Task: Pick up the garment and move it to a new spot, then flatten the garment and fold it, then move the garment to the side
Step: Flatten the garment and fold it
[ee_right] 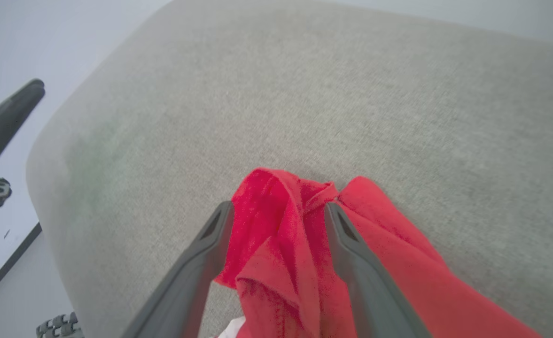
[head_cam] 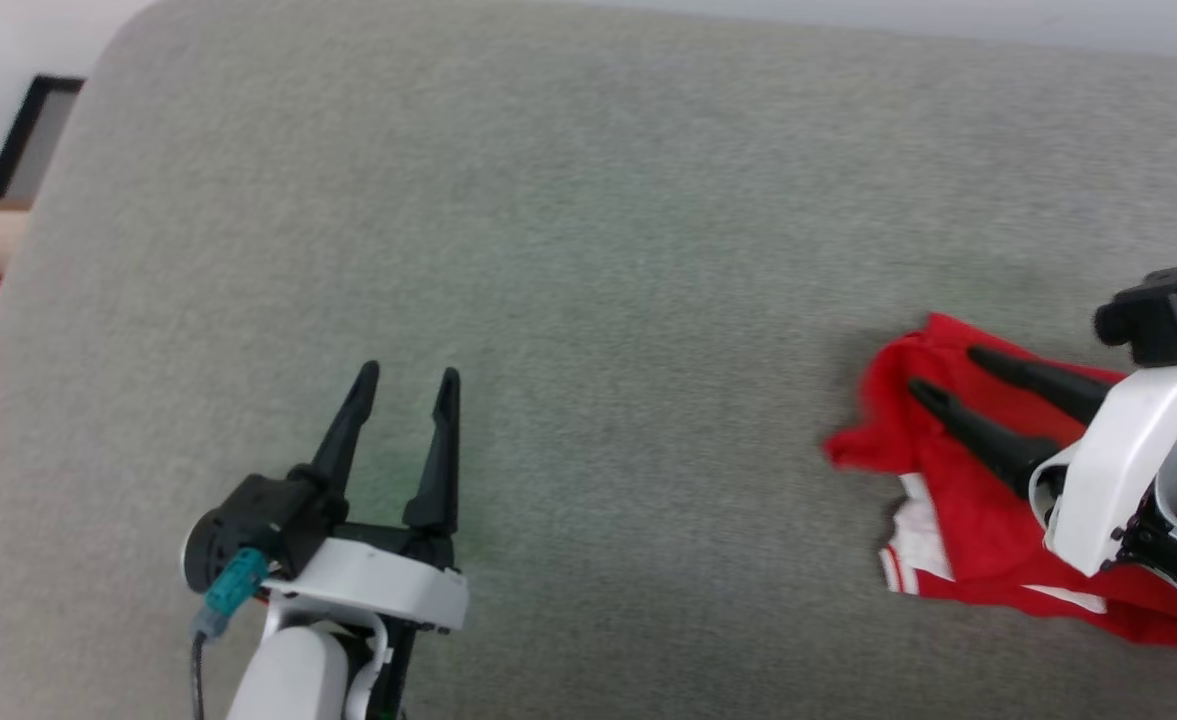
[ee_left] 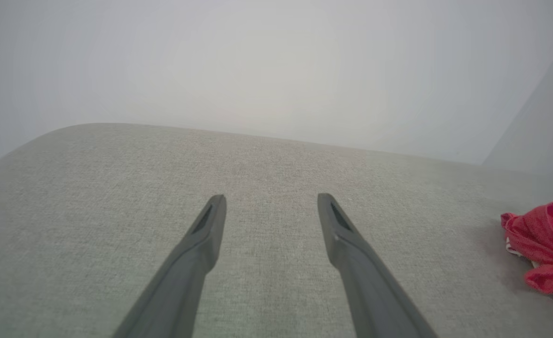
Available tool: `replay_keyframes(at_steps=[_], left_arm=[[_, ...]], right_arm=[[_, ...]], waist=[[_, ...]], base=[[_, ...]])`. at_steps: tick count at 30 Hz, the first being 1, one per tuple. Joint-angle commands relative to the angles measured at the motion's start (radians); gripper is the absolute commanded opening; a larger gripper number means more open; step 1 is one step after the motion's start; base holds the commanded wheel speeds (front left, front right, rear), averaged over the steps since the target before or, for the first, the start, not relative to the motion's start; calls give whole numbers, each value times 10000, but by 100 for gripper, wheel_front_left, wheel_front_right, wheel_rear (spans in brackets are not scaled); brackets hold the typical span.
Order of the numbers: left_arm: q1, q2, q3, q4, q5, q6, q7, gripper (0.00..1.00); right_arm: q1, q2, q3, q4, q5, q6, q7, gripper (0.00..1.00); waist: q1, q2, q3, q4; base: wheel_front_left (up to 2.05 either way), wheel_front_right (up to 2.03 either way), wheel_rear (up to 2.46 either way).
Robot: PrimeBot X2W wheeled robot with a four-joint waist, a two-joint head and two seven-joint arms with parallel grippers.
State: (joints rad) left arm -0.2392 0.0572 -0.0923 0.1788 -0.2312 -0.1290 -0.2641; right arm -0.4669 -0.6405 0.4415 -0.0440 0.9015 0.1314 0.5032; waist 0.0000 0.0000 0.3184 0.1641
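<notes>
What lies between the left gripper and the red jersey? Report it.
The stretch is bare: in the head view, plain grey cushion runs from the left gripper to the red jersey.

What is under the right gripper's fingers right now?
Under the right gripper lies the crumpled red garment on the grey cushion, a raised fold between its open fingers. Its white wrist hides part of the garment; the number can't be seen.
</notes>
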Motion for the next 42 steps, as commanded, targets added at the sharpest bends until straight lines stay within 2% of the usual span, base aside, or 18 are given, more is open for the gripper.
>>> replay_keyframes(at_steps=[1, 6, 12, 15, 19, 24, 29, 42], left_arm=[[105, 79, 34, 60, -69, -21, 5, 100], [254, 254, 234, 251, -185, -21, 5, 100], [556, 336, 489, 496, -338, -21, 5, 100], [716, 381, 580, 576, -343, -21, 5, 100], [915, 503, 711, 616, -277, -21, 5, 100], [1307, 629, 900, 509, -243, -21, 5, 100], [1727, 671, 1001, 179, -166, -21, 5, 100], [3142, 583, 1416, -1068, -12, -21, 6, 100]], right_arm=[[-47, 24, 16, 100, 28, -16, -350, 100], [-70, -73, 225, 814, -11, -16, -2241, 100], [172, -49, 257, 2697, -336, -16, -4994, 100], [277, 161, 167, 3873, -870, -15, -6060, 100], [449, 535, 73, 4791, -1405, -16, -7132, 100], [800, 949, -305, 5151, -1951, -16, -7591, 100], [1361, 1134, -915, 4813, -2494, -16, -7666, 100], [4053, 1501, -3077, 2281, -3331, -16, -7501, 100]], waist=[[0, 0, -309, -432], [0, 0, -571, -1040], [0, 0, -902, -1599], [0, 0, -1089, -1812], [0, 0, -1314, -2050], [0, 0, -1703, -2228], [0, 0, -2070, -2211], [0, 0, -2478, -1887]], base=[[0, 0, 0], [0, 0, 0], [0, 0, 0], [0, 0, 0], [0, 0, 0], [0, 0, 0], [0, 0, 0], [0, 0, 0]])
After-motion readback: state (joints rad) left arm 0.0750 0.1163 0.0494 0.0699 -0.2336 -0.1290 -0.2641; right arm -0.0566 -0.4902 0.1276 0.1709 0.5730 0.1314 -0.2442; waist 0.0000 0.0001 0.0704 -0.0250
